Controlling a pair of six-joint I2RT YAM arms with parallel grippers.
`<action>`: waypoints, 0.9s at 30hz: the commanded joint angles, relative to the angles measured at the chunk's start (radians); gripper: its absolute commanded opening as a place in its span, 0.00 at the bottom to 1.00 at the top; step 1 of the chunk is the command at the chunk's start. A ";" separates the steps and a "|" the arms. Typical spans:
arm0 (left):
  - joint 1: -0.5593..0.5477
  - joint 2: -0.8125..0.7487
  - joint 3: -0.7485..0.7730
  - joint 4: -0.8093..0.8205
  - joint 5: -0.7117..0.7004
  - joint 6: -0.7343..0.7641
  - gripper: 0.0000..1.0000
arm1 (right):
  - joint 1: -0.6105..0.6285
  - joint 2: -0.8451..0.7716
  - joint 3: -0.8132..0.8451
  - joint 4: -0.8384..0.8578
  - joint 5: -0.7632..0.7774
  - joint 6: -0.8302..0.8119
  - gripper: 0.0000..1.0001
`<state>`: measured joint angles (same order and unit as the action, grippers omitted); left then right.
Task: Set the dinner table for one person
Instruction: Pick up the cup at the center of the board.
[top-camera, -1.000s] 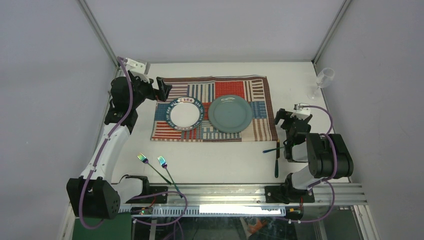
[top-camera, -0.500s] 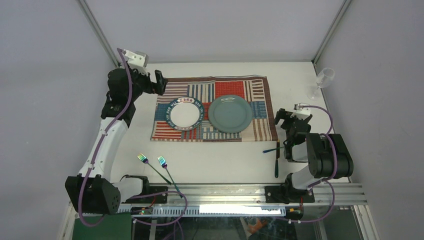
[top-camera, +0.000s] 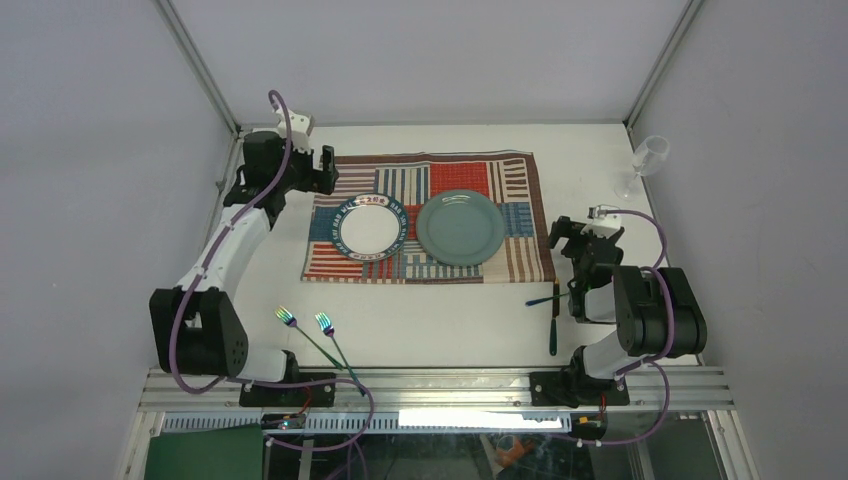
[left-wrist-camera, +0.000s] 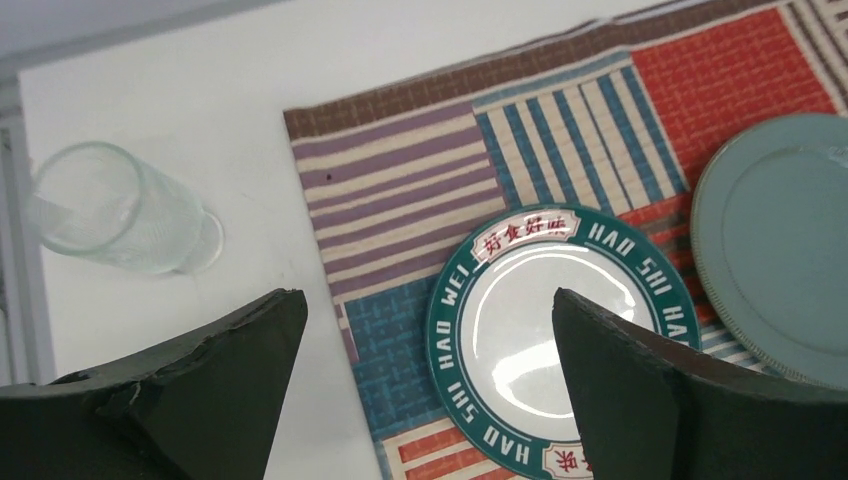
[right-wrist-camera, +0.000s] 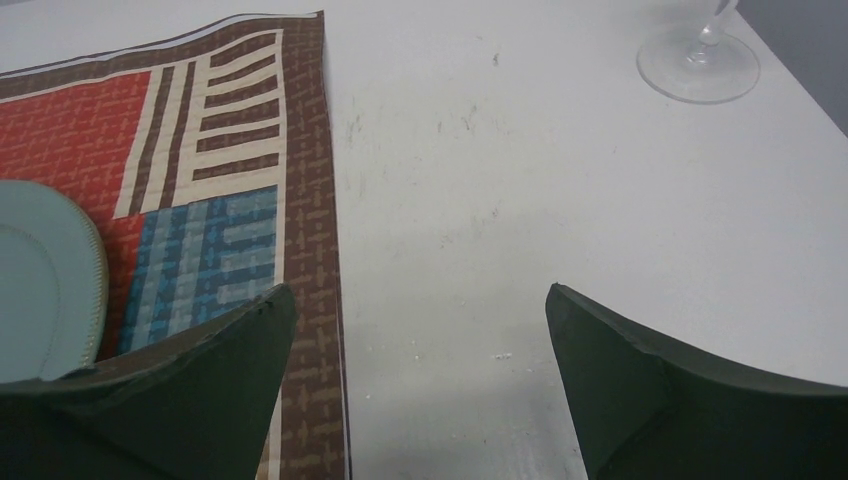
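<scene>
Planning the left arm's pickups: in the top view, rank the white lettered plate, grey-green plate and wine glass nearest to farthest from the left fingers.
From the left fingers:
1. white lettered plate, just right, on the placemat's left half.
2. grey-green plate, on its right half.
3. wine glass, far right corner.

dinner table (top-camera: 470, 320), flat matte white, aluminium-framed

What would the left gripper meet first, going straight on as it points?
The left gripper would probably meet the placemat near its left edge, beside the green-rimmed plate; depth is unclear, perhaps the plate's rim instead.
</scene>
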<state>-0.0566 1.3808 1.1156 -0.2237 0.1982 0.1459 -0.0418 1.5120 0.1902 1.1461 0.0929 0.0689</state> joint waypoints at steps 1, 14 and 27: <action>0.011 0.076 0.060 -0.028 0.019 -0.007 0.99 | -0.028 -0.007 0.033 0.034 -0.097 -0.015 1.00; 0.009 0.182 0.140 -0.073 0.170 -0.044 0.99 | -0.258 -0.395 0.839 -1.235 -0.123 -0.339 1.00; -0.022 0.099 0.113 -0.083 0.205 -0.020 0.99 | -0.338 -0.127 1.508 -1.929 -0.029 -0.323 0.99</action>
<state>-0.0582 1.5726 1.2148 -0.3271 0.3504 0.1127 -0.3573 1.3052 1.6024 -0.5358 -0.0006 -0.2470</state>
